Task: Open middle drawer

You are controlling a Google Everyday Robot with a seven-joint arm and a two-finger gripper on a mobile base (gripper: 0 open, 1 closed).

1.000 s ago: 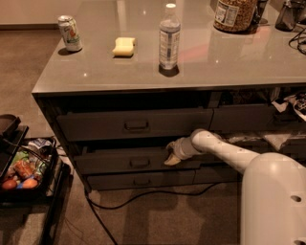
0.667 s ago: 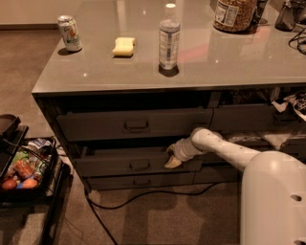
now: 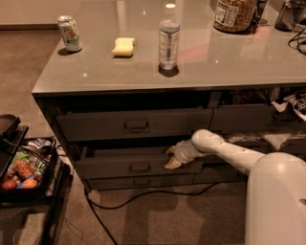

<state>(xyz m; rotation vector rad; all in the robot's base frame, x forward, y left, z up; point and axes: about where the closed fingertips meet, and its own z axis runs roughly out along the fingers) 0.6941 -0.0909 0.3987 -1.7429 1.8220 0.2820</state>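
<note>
The middle drawer (image 3: 110, 168) is the dark grey-brown front with a small bar handle (image 3: 139, 167) at its centre, under the counter's left half. It stands out a little from the cabinet, with a dark gap above its top edge. My gripper (image 3: 172, 158) is at the right end of that front, against its upper edge and to the right of the handle. My white arm (image 3: 229, 150) reaches in from the lower right.
A taller drawer (image 3: 136, 125) sits above, also slightly out, and a slim drawer (image 3: 135, 182) below. On the counter (image 3: 215, 62) stand a can (image 3: 70, 33), a yellow sponge (image 3: 124, 47), a water bottle (image 3: 169, 37) and a jar (image 3: 234, 14). A snack cart (image 3: 21, 172) stands left; a cable (image 3: 143, 194) lies on the floor.
The gripper and the middle drawer front have shifted slightly outward and down in the view. Everything on the counter stays put.
</note>
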